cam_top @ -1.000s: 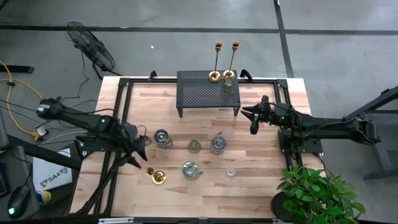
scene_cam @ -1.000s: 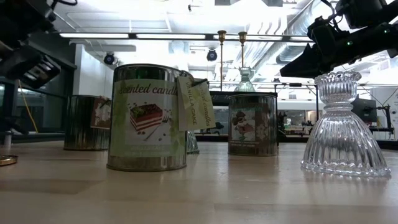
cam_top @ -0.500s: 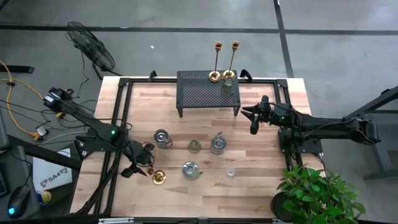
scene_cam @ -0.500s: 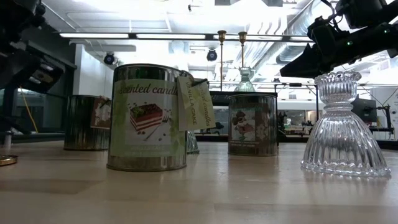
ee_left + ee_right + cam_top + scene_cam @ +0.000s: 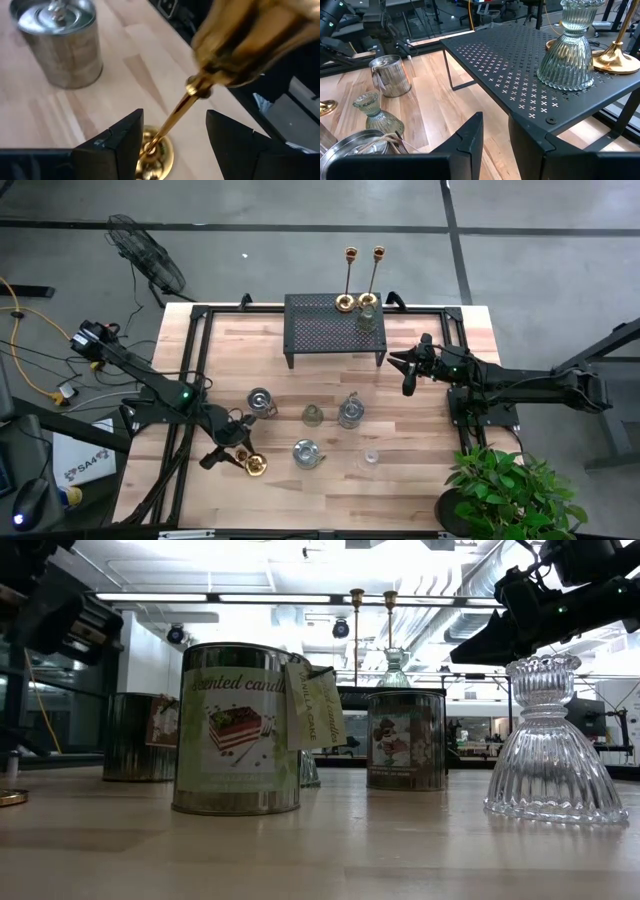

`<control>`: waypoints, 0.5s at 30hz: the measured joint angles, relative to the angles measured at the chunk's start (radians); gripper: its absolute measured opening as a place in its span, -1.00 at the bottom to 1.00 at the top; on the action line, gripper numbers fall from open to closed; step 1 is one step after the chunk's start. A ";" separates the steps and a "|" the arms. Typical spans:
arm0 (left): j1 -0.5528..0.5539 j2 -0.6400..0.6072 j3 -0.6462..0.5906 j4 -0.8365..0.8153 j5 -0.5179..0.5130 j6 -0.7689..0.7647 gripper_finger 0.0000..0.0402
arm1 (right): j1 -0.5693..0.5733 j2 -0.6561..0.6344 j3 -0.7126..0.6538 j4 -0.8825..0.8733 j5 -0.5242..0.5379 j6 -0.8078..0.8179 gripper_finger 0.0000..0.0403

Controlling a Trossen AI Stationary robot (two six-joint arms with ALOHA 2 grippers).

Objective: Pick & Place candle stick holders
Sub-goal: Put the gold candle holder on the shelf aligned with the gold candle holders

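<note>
Left hand [image 5: 172, 132] of ours hovers over the front-left part of the wooden surface [image 5: 420, 420], its two dark fingers [image 5: 122, 140] spread wide on either side of the thin stem of a brass candle stick holder [image 5: 170, 125]. In the left wrist view the stem runs between the fingers without either one pressing on it, so we grip nothing there. That brass holder stands on its round base [image 5: 256, 465] near the front edge, just beside the left hand in the high view.

Our right hand [image 5: 408, 370] waits above the right side of the surface, near the black mesh stand [image 5: 335, 325]; its fingers [image 5: 470, 137] stand only a little apart and hold nothing.

On the stand's top we see two more tall brass holders [image 5: 348, 280] side by side, with a clear glass holder [image 5: 368, 315] just beside their bases. Another small glass holder [image 5: 313, 415] sits mid-surface, and a ribbed glass holder [image 5: 550, 740] stands close to the low camera at the front right.

Metal candle tins are scattered between them: one [image 5: 259, 400] behind the left hand, one [image 5: 306, 452] near the front, one [image 5: 350, 412] toward the middle. A potted plant [image 5: 505, 490] sits at the front-right corner.
</note>
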 joint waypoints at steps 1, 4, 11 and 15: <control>0.000 0.000 0.000 0.001 0.000 0.009 0.02 | 0.000 0.000 0.000 0.000 0.000 0.000 -0.58; 0.000 0.000 0.000 0.009 0.000 0.029 -0.09 | 0.000 0.000 0.000 0.000 0.000 0.000 -0.58; 0.000 0.000 0.000 0.060 -0.001 0.059 -0.41 | 0.000 0.000 0.000 0.000 0.000 0.000 -0.58; 0.000 0.000 0.000 0.059 -0.001 0.059 -0.55 | 0.000 0.000 0.000 0.000 0.000 0.000 -0.58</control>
